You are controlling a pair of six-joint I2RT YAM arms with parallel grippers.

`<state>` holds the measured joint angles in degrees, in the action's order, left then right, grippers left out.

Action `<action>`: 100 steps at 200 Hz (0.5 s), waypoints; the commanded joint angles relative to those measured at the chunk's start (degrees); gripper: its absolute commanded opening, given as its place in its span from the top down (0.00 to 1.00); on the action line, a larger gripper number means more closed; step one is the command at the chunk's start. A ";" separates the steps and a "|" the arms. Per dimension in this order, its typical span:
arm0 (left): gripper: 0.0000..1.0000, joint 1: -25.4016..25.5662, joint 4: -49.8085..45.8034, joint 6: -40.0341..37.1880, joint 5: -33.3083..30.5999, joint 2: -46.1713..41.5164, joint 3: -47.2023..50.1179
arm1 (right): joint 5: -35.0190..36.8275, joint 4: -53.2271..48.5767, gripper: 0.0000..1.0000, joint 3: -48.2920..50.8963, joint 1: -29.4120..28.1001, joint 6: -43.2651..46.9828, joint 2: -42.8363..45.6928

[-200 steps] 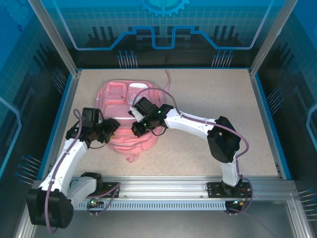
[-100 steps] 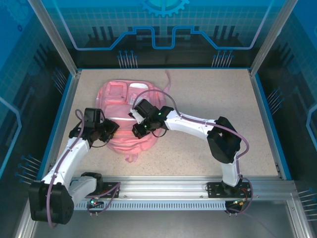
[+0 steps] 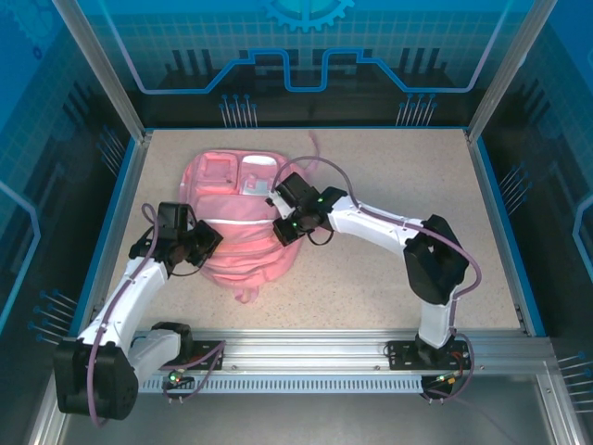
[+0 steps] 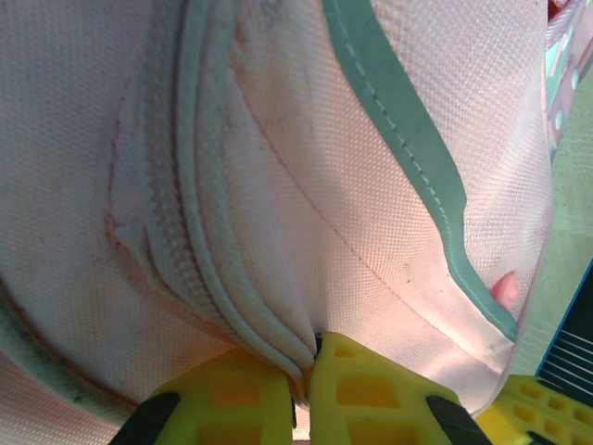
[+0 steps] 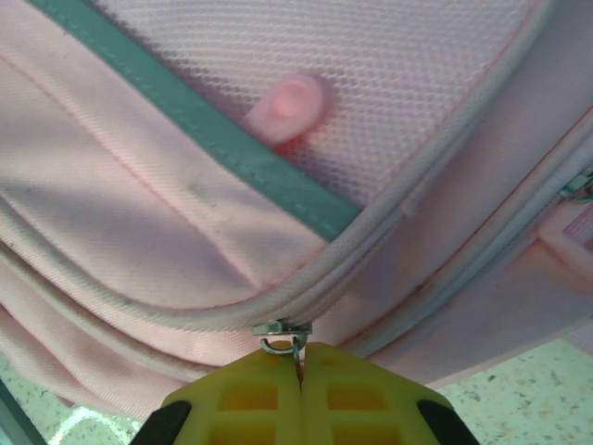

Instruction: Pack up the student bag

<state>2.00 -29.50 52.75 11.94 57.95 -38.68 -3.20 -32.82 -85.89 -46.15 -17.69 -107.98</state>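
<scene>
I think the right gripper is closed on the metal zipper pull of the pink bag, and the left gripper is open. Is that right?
Not quite. The left gripper is shut as well, pinching a fold of the pink bag, as the left wrist view shows. The right gripper is indeed closed on the metal zipper pull.

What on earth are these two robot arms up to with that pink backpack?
Two robot arms are working on a pink backpack lying on the table. The left jaws are pinched shut on a fabric fold beside a zip at the bag's left side. The right jaws are shut on a small metal zip pull on its right side. Probably one braces while the other zips.
</scene>
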 commanded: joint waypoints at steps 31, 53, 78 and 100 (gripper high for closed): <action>1.00 -1.21 -6.53 -5.02 -1.41 -1.10 3.07 | 8.26 -4.97 1.00 -10.54 5.61 -4.34 -6.63; 1.00 -1.24 -5.84 -6.09 0.20 -0.85 3.19 | 7.89 -6.31 1.00 -12.02 5.72 -5.60 -7.34; 0.96 -1.21 -5.30 -8.74 3.33 -0.05 1.57 | 7.76 -7.23 1.00 -9.74 5.75 -5.98 -5.26; 0.67 -1.26 -6.07 -10.92 5.58 0.41 -0.96 | 8.53 -6.44 1.00 -3.81 6.56 -6.29 -0.53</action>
<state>1.61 -28.01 47.40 14.94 57.95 -37.47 -2.63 -38.94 -94.06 -43.81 -21.67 -114.41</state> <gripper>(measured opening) 0.199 0.056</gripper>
